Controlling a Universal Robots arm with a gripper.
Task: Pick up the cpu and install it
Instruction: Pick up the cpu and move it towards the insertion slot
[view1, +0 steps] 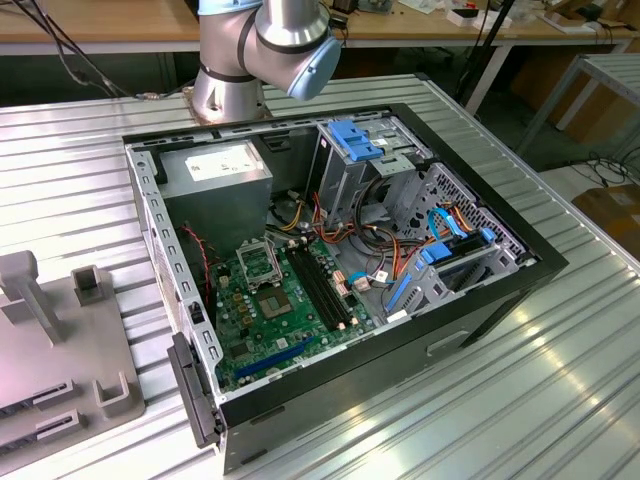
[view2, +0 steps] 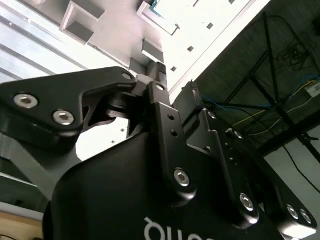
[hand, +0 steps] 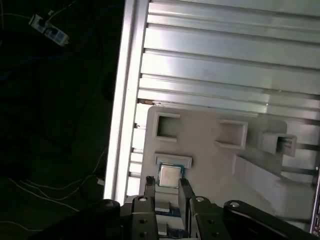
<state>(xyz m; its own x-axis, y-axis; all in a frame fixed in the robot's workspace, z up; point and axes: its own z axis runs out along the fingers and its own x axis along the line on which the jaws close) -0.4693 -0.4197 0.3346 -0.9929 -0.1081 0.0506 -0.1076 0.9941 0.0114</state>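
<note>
Pick-up step, grasp not yet made, I judge: the gripper (hand: 166, 183) hangs with jaws apart and empty over the grey tray (hand: 215, 170). The cpu (hand: 169, 175) lies flat in a tray recess at 12 o'clock of the fingertips (hand: 186, 192), centred on their gap; taking it calls for wider jaws, a straight descent and light squeeze.

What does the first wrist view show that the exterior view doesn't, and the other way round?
First wrist view: the cpu, seen against the grey tray, with the gripper well above it. Exterior view: the open computer case with its green motherboard and socket, plus the robot arm behind the case. Both: the grey tray and the ribbed metal table.
</note>
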